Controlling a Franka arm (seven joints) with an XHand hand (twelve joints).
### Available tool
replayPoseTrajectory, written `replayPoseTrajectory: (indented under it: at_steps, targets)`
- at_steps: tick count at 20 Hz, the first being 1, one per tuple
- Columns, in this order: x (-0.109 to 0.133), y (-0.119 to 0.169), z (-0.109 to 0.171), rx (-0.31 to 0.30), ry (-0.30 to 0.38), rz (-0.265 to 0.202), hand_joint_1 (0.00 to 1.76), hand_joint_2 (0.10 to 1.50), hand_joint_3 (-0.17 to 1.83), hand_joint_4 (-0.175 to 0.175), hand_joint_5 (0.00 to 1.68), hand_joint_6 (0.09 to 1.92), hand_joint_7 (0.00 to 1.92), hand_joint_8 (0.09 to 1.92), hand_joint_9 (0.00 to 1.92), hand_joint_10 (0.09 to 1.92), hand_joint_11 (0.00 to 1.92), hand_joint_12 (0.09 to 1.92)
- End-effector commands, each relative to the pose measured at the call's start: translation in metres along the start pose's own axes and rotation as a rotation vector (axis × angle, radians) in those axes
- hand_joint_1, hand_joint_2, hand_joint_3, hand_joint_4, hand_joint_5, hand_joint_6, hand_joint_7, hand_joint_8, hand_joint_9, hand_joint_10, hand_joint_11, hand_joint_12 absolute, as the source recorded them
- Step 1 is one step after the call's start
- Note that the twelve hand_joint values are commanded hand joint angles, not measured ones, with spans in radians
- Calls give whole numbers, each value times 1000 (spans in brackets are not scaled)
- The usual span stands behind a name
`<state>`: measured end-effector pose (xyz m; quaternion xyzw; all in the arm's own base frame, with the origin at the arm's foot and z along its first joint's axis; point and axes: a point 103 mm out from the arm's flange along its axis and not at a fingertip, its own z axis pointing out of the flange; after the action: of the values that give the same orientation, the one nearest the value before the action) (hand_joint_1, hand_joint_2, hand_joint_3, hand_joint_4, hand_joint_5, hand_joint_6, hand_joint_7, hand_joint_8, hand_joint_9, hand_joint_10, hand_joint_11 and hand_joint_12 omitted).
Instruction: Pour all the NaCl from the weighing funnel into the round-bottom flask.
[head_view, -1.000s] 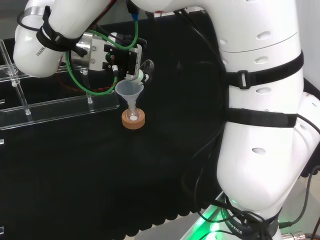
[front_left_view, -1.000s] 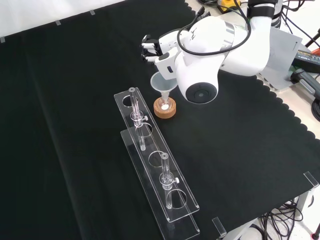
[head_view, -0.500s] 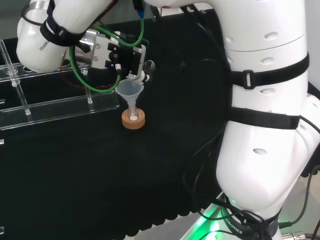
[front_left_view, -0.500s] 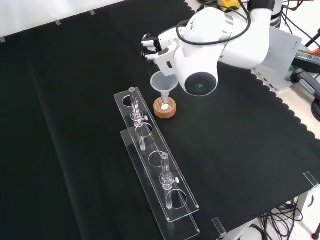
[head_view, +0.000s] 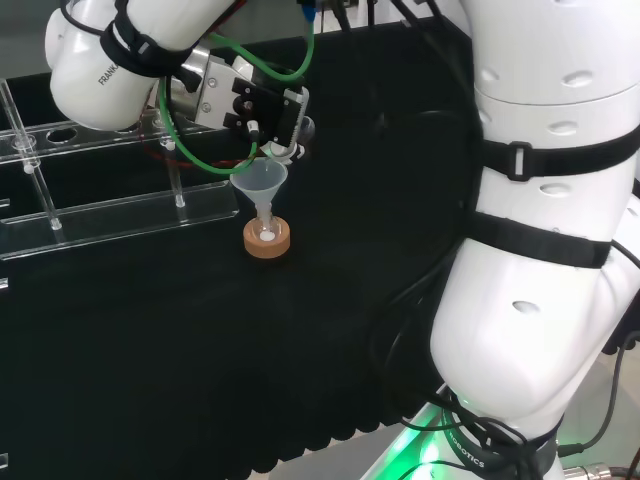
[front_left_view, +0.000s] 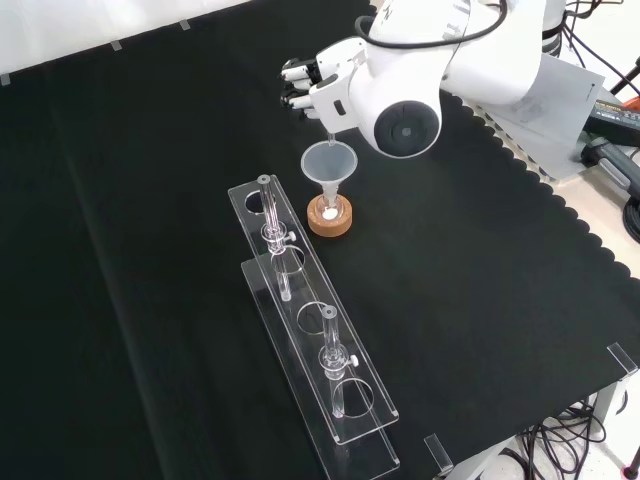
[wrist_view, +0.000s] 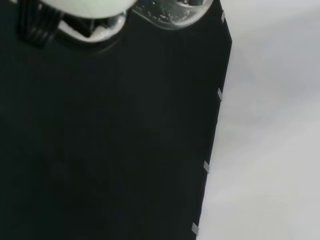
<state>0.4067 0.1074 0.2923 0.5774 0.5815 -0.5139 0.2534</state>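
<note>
One clear funnel (front_left_view: 328, 165) sits in the flask on its cork ring (front_left_view: 329, 217); above it, the robot hand (front_left_view: 305, 85) pinches a small glass weighing funnel (head_view: 299, 130).

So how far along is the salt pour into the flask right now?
Some is done: white NaCl lies in the round-bottom flask on its cork stand. In hand: the hand holds the weighing funnel above the clear funnel. Whether any salt remains is unclear.
</note>
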Motion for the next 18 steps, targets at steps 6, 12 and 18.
replayPoseTrajectory:
  at_steps: [6, 12, 18]
  targets:
    - [-11, -3, 10, -89, 195, 4, 1122, 667, 622, 175, 1279, 649, 637, 656, 984, 340, 772, 1076]
    - [-21, -3, 17, -96, 310, -6, 1122, 668, 621, 175, 1278, 650, 637, 655, 984, 338, 774, 1073]
    - [-28, 2, 25, -80, 395, -10, 1122, 669, 620, 175, 1277, 652, 637, 655, 984, 336, 775, 1070]
